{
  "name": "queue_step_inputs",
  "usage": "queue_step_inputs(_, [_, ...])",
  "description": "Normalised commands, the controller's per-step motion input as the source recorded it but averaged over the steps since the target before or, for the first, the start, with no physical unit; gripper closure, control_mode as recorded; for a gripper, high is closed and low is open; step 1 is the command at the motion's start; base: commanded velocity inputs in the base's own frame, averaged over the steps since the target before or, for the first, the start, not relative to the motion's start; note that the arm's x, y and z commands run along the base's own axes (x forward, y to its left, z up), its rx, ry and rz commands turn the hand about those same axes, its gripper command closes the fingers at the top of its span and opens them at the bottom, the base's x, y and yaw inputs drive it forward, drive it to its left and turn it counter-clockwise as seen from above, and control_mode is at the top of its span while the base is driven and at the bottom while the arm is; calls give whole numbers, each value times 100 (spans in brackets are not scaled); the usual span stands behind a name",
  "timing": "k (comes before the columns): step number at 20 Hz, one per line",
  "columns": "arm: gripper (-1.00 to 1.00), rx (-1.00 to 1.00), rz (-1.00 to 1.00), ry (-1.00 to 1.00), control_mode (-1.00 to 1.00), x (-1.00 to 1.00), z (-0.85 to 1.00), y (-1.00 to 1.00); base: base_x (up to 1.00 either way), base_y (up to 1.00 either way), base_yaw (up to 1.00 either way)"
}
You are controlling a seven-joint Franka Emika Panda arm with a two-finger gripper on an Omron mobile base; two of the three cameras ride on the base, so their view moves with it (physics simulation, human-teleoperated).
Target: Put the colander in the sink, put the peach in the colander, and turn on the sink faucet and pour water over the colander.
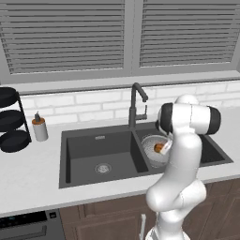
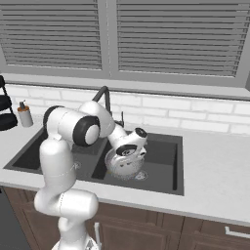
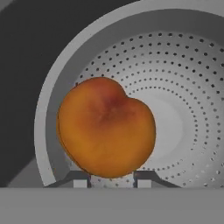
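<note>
The silver perforated colander [image 1: 151, 142] sits in the right basin of the dark double sink [image 1: 93, 140]. My gripper [image 3: 111, 181] hangs just over its bowl, shut on the orange peach [image 3: 107, 127], which bulges above both fingertips. From the left base view the peach [image 1: 159, 148] shows as a small orange spot inside the colander's rim, beside my wrist. From the right, my hand covers the upper part of the colander [image 2: 119, 171]. The dark gooseneck faucet [image 1: 133, 105] stands behind the divider between the basins. No water is in view.
An orange-capped grey soap bottle [image 1: 40, 127] stands on the counter left of the sink. Black stacked round racks [image 1: 11, 119] are at the far left. A white tiled wall and shuttered windows close the back. The left basin holds only its drain [image 1: 102, 167].
</note>
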Motion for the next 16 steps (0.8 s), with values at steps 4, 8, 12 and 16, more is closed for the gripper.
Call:
queue_step_inputs(4, [100,0,0,0,-100,19,-22,0,0,0,0])
queue_step_inputs(8, [100,0,0,0,-100,16,-19,0,0,0,0])
queue_step_inputs(12, [-100,0,0,0,-100,2,-1,0,0,0,0])
queue_step_inputs(16, [-100,0,0,-1,-100,-23,32,0,0,0,0])
